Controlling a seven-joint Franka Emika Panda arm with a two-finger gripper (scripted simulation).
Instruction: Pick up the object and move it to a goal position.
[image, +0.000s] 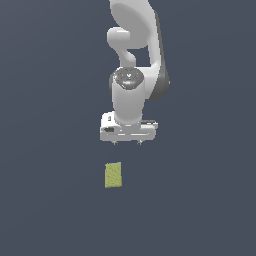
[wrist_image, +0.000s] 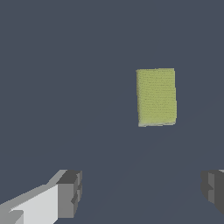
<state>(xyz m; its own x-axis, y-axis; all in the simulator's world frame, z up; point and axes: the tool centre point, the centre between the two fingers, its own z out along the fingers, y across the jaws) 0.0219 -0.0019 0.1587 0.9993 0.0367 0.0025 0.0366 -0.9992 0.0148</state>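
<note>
End effector (image: 127, 143) hangs above the worktop (image: 45, 200), fingers spread wide, nothing between them. Wrist view shows two dark finger pads (wrist_image: 70, 192) well apart, bare surface in the gap.

Block (image: 113, 175) lies on the worktop, apart from the end effector and not yet under it; toward the exterior view's left of the finger line. No worktop edges or corners in sight, so I cannot place it by them.

Handling, my guess: light, stiff, flat-sided, not fragile. It looks narrower than the open span, so take it across the two long faces, near mid-length.

Looks: small yellow-green rectangle, faint mottled grain, crisp edges, longer one way.

No goal marker visible.
</note>
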